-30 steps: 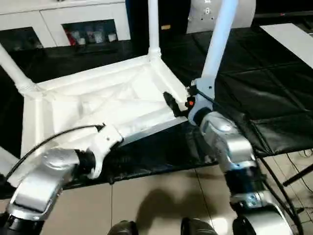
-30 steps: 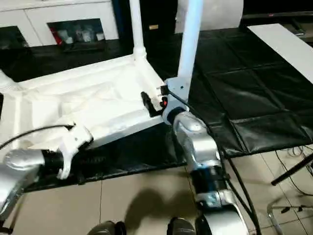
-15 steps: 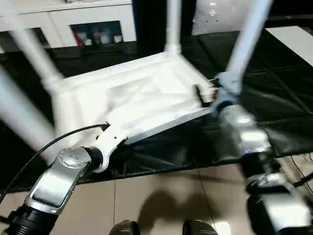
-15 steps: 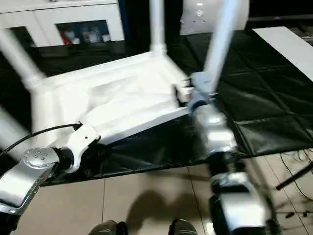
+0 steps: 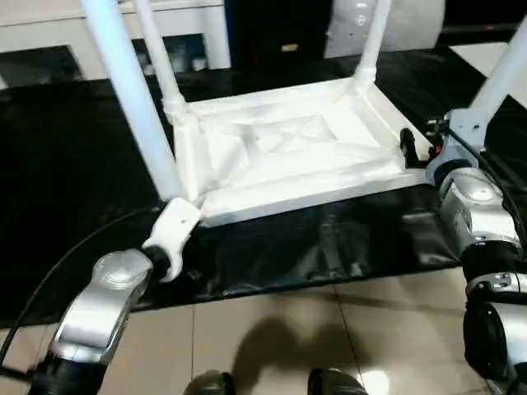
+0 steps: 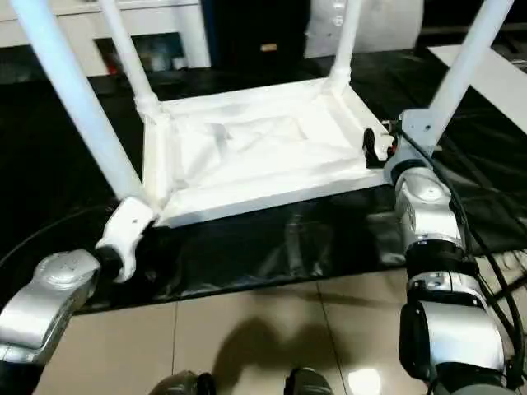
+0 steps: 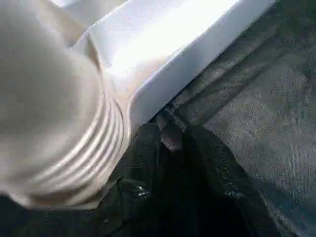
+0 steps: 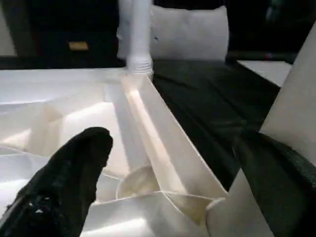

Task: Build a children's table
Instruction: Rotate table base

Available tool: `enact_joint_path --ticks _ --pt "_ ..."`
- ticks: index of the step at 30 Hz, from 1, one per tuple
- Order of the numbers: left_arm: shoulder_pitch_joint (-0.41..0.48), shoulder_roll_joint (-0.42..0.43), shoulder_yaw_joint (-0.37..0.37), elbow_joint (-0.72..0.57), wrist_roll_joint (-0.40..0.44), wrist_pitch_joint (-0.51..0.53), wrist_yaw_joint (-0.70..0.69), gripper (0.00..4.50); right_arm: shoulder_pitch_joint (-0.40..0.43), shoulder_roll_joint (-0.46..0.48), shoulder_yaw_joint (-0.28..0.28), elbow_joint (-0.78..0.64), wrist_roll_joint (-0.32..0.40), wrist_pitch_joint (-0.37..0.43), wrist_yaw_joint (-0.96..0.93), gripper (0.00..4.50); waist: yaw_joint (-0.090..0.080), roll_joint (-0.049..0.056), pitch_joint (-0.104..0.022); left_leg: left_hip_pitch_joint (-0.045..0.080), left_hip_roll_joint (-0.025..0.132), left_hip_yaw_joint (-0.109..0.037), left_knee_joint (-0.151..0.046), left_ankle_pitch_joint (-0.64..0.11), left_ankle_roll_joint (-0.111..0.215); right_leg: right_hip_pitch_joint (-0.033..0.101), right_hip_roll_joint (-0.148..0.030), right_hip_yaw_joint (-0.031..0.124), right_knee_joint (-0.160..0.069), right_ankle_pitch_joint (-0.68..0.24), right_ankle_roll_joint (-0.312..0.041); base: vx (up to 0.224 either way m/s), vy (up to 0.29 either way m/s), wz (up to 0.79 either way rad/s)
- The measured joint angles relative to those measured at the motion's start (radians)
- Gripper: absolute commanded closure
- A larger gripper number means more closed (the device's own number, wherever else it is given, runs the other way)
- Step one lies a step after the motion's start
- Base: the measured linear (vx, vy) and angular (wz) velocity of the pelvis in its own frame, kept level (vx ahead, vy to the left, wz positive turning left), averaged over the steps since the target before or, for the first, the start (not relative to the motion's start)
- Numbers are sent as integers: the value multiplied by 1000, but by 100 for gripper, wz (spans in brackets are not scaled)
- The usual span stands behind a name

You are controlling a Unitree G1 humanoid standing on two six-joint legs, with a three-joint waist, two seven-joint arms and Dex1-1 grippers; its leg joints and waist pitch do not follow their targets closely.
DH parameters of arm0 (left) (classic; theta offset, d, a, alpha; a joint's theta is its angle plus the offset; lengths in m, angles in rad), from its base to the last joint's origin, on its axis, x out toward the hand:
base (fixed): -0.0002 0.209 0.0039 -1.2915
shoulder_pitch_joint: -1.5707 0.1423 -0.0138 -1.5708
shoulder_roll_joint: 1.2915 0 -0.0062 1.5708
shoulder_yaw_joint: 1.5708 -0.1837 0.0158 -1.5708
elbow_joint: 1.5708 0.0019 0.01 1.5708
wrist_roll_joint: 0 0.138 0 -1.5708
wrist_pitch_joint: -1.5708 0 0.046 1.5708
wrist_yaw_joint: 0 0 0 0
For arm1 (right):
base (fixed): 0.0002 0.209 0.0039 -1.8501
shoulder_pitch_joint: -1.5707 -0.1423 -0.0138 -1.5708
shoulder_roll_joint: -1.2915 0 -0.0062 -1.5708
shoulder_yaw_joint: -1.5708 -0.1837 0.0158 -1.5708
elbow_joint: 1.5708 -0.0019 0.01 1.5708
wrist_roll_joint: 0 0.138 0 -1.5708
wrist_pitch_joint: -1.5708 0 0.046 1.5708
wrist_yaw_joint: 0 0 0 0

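The white children's table lies upside down on the black-covered surface, with legs rising from its corners. My left gripper is shut, its fingers close together, tips at the lower edge of the near left corner, just under the ribbed base of that leg. At the near right corner my right gripper is open. One finger hangs over the ribbed underside and the other sits outside the near right leg.
White cabinets line the back wall. A white panel lies on the black cover at the back right. Tiled floor runs along the near edge, with cables hanging beside my right arm.
The table has swung round and sits further right. My left gripper now rests at the near left corner rather than along the near edge. My right gripper stays at its corner.
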Motion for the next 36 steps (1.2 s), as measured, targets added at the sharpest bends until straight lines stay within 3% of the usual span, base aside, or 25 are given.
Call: enact_joint_path --ticks 4,7,10,12,15,19,22,25,32,36 --pt "73 -46 69 -30 -54 -55 22 310 105 40 10 -153 91 37 176 0 -19 0 0 0 2 0 0 0 0 -2 1 -2 1 -2 3 0 0 0" --pt "118 -64 105 -60 -92 -112 23 272 171 44 46 -249 138 72 265 0 -26 0 0 0 2 -1 0 0 0 -2 2 -2 0 -2 4 0 0 0" --pt "184 -93 147 -76 -124 -205 20 267 267 54 71 -405 174 104 283 0 -30 0 0 1 2 -2 0 0 0 0 2 -2 -2 -3 5 0 0 0" --pt "235 -99 165 -72 -131 -298 13 235 366 67 92 -528 206 144 305 0 -30 0 0 1 2 -3 -3 0 0 1 3 -2 -9 -3 6 0 0 0" --pt "252 -101 190 -50 -132 -389 14 218 456 78 121 -623 232 201 331 0 -30 0 0 -1 1 -3 -6 0 0 0 3 -2 -15 -3 6 0 0 0" --pt "230 -108 253 -47 -163 -413 15 189 505 76 124 -737 252 253 336 0 -29 -1 1 -1 -2 -3 -5 0 0 1 2 0 -17 -5 8 0 0 0" --pt "198 -65 281 -19 -197 -435 -12 159 551 58 157 -825 251 329 323 0 -29 -2 1 -1 -2 -4 -6 0 0 1 2 0 -19 -5 8 0 0 0" --pt "128 -35 295 2 -252 -426 -64 146 561 52 183 -834 242 434 294 0 -29 -3 2 -1 -2 -5 -6 0 0 1 2 -1 -22 -6 9 0 0 0" --pt "2 -16 288 104 -287 -387 -138 95 525 70 200 -797 167 497 214 0 -31 -2 3 0 -4 -6 -6 0 0 2 1 -4 -36 -6 10 0 0 0" --pt "-118 -19 262 222 -302 -369 -162 62 435 111 219 -693 126 506 140 0 -30 -1 7 0 -6 -6 -7 0 0 4 0 -4 -40 -6 9 0 0 0"
